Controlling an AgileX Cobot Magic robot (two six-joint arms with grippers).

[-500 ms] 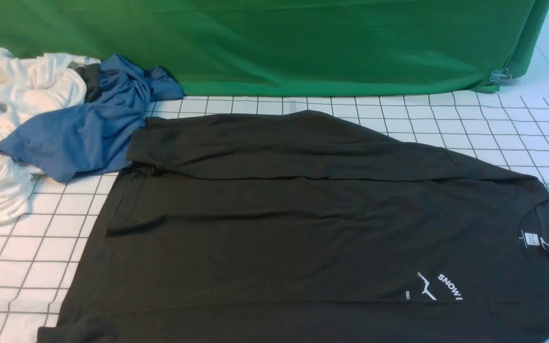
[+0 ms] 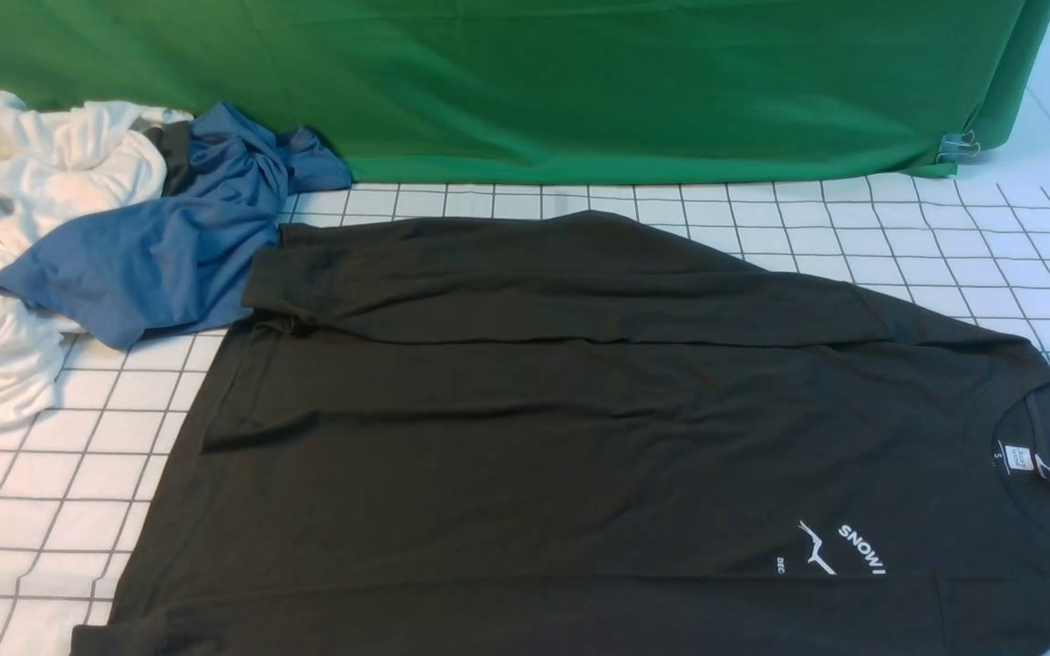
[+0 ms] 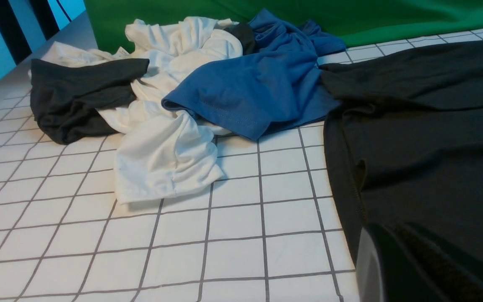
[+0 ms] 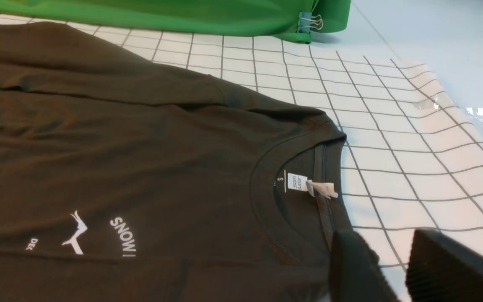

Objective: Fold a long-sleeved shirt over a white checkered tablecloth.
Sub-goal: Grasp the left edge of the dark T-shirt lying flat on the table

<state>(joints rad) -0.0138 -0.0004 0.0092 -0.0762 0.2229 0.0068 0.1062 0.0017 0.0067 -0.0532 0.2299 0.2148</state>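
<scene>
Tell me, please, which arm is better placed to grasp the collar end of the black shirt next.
Probably the right: the right gripper hovers open just beside the collar of the long-sleeved shirt, while the left gripper sits at the opposite end, by the hem.

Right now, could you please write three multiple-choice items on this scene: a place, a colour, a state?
1. The long-sleeved shirt's collar points toward the robot's: A left, B right, C far side.
2. The garment beside the shirt's cuff is: A blue, B red, C yellow.
3. The far sleeve is: A spread outward, B folded across the body, C rolled up.
1 B, the neck label lies at the right; 2 A, the blue garment abuts the cuff; 3 B, it lies over the torso.
</scene>
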